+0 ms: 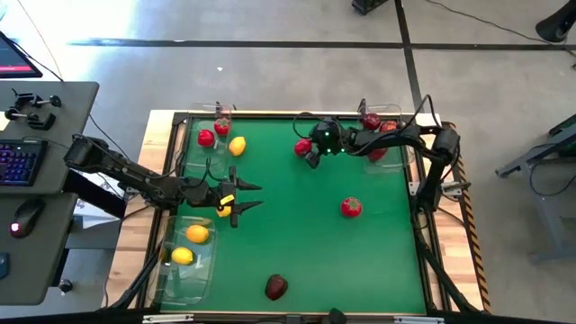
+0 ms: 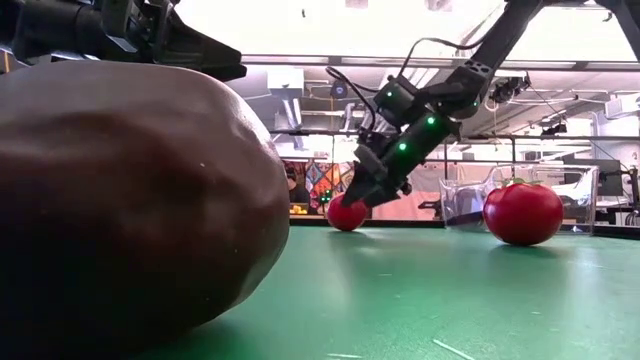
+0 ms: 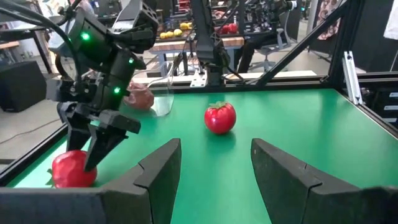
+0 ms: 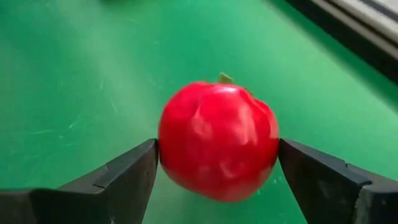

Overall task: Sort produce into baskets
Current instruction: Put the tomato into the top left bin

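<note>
A small bright red fruit [image 4: 214, 124] rests on the green table toward the far side, also in the high view [image 1: 302, 146] and low view [image 2: 346, 212]. My right gripper [image 4: 217, 146] slants down over it, open, one finger on each side of the fruit. My left gripper [image 1: 245, 197] hovers open at the table's left, with nothing between its fingers [image 3: 155, 168]. A red tomato [image 1: 351, 208] and a dark brown avocado [image 1: 276, 287] lie loose on the table. The far right basket [image 1: 391, 112] holds red apples. The near left basket [image 1: 171, 270] holds two lemons. My right gripper has a finger [image 4: 134, 165] close against each side of the small red fruit's widest part [image 4: 168, 146], coming slanting down from the table's right. The fruit sits on the table. Whether the fingers touch it, I cannot tell.
Two small red fruits [image 1: 206, 138] and a lemon [image 1: 237, 145] are at the far left basket [image 1: 216, 112]. A raised frame [image 1: 423, 216] edges the table. Bare green surface lies in the middle and near right.
</note>
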